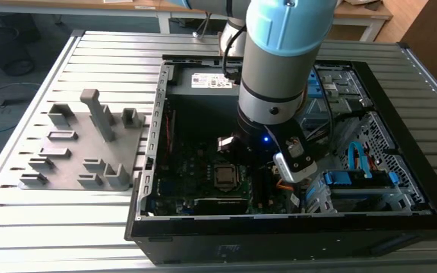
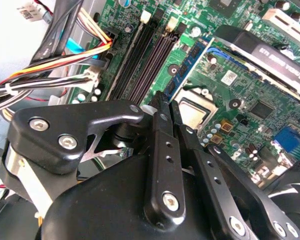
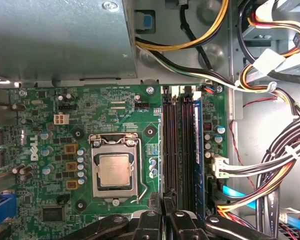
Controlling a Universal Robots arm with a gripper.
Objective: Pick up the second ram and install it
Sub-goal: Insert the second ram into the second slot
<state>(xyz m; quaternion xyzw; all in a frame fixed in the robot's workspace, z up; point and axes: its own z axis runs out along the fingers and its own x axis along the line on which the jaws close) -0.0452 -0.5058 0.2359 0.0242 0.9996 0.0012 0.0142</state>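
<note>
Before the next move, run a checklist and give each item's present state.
1. Black gripper positioned over the long black memory slots of the green motherboard: ok.
2. Empty slot available beside the seated blue-green memory stick: ok.
3. Second ram held in the gripper: cannot tell.
4. Bundled coloured cables lying clear of the slots: ok.
5. Arm inside the open black computer case: ok.

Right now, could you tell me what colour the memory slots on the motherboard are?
The memory slots are black, on a green motherboard; clearest in the first wrist view.
</note>
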